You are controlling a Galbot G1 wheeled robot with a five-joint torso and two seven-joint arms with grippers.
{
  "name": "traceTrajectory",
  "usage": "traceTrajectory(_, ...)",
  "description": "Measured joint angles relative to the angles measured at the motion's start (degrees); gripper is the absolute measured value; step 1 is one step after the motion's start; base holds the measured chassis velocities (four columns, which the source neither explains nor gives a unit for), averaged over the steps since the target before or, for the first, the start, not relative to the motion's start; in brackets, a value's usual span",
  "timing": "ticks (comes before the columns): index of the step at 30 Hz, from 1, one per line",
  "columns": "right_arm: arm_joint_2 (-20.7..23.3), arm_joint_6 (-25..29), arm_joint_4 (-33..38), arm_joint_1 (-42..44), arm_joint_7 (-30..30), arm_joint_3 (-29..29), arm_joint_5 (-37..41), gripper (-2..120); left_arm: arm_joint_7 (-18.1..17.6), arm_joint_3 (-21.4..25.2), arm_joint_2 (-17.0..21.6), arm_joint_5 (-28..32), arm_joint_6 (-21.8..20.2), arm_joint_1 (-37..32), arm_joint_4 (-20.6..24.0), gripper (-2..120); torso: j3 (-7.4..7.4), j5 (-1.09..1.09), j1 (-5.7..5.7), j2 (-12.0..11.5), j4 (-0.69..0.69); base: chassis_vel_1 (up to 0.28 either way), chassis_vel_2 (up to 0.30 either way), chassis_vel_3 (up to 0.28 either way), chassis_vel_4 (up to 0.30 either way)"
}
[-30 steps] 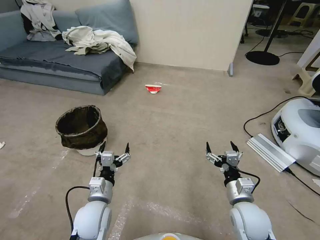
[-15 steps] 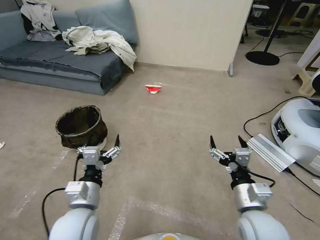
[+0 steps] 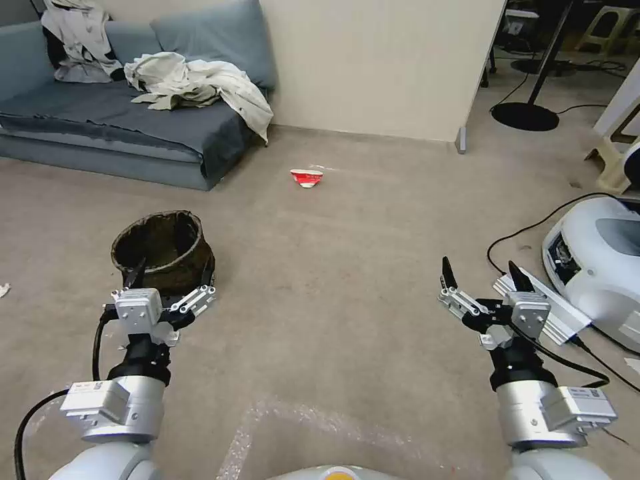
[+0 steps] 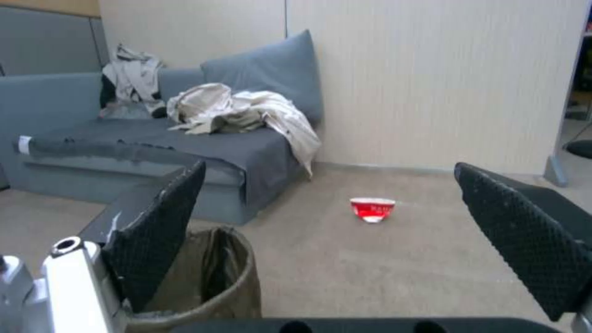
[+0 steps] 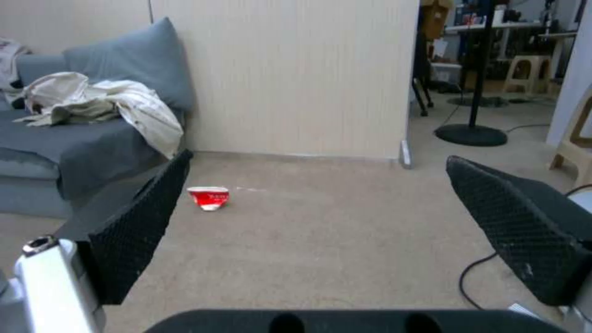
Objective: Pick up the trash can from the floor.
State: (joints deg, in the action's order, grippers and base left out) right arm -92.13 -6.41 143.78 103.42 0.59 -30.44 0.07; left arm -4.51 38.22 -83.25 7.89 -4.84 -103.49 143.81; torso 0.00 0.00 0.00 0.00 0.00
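Beige floor runs to a grey sofa; the trash can stands upright before it. Left gripper — fingers spread wide — hangs just beside the can's near rim, plainly the nearer arm. Right gripper, also spread, sits well apart from the can.

Matt carpet floor; crinkled dark plastic liner on trash can.

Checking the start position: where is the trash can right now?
In the head view the trash can stands on the floor front-left, before the open left gripper.
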Motion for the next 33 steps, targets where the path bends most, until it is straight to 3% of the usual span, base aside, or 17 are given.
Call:
traceTrajectory(8,-0.1,1.0,-0.7,-0.1,-0.3,-0.7,0.9,100,0.0,-0.2,-0.5,-0.1,2.8,0.1,-1.9,100,0.00,0.00,0.00,0.0,0.00,0.000,0.000,0.000,0.000)
traceTrajectory(33,0.0,1.0,-1.8,-0.5,-1.0,-0.6,0.5,100,-0.1,-0.3,-0.6,0.0,2.6,0.4,-1.8,100,0.00,0.00,0.00,0.0,0.00,0.000,0.000,0.000,0.000)
